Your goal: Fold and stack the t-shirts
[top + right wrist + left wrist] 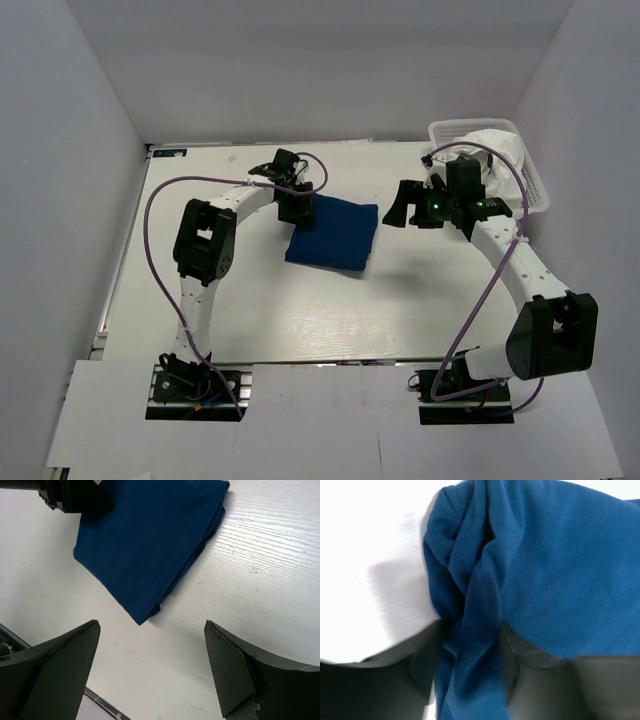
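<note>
The navy blue t-shirt (pixel 335 235) lies folded into a small rectangle on the white table (pixel 300 310). My left gripper (pixel 296 205) is at the shirt's far left corner, closing on a bunched fold of the blue cloth (pixel 475 630). My right gripper (pixel 402 207) hangs open and empty above the table, right of the shirt; the folded shirt (pixel 145 545) shows ahead of its fingers (pixel 230 670). The white t-shirt (pixel 495 145) lies in the basket at the back right; its prints are hidden.
The white lattice plastic basket (pixel 535 180) stands at the table's back right corner, just behind the right arm. Purple cables loop along both arms. The left gripper's black body (pixel 70 495) shows at the top left of the right wrist view.
</note>
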